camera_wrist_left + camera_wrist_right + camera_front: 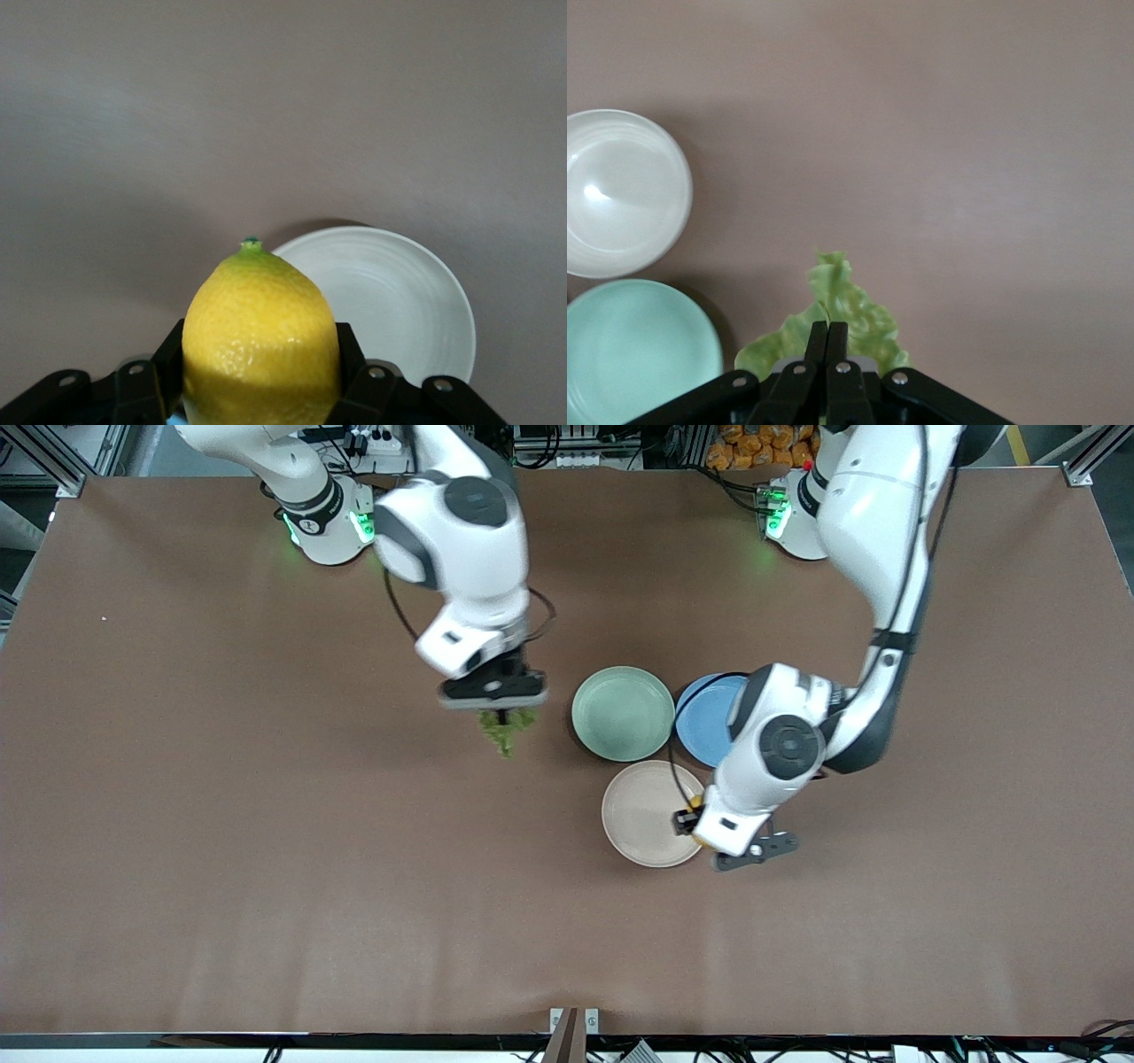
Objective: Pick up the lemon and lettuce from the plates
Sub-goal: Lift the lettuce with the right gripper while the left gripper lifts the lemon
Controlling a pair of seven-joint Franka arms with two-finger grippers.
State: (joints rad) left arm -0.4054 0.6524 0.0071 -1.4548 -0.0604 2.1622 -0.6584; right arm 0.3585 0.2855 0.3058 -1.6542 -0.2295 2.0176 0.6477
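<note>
The yellow lemon sits between the black fingers of my left gripper, which is shut on it. In the front view only a sliver of the lemon shows under the left gripper, over the rim of the beige plate at the left arm's end. My right gripper is shut on the green lettuce, which hangs over bare table beside the mint green plate. In the right wrist view the lettuce spreads under the closed right gripper.
A blue plate lies beside the mint one, partly covered by the left arm. The right wrist view shows the beige plate and the mint plate, both bare. The left wrist view shows the beige plate bare.
</note>
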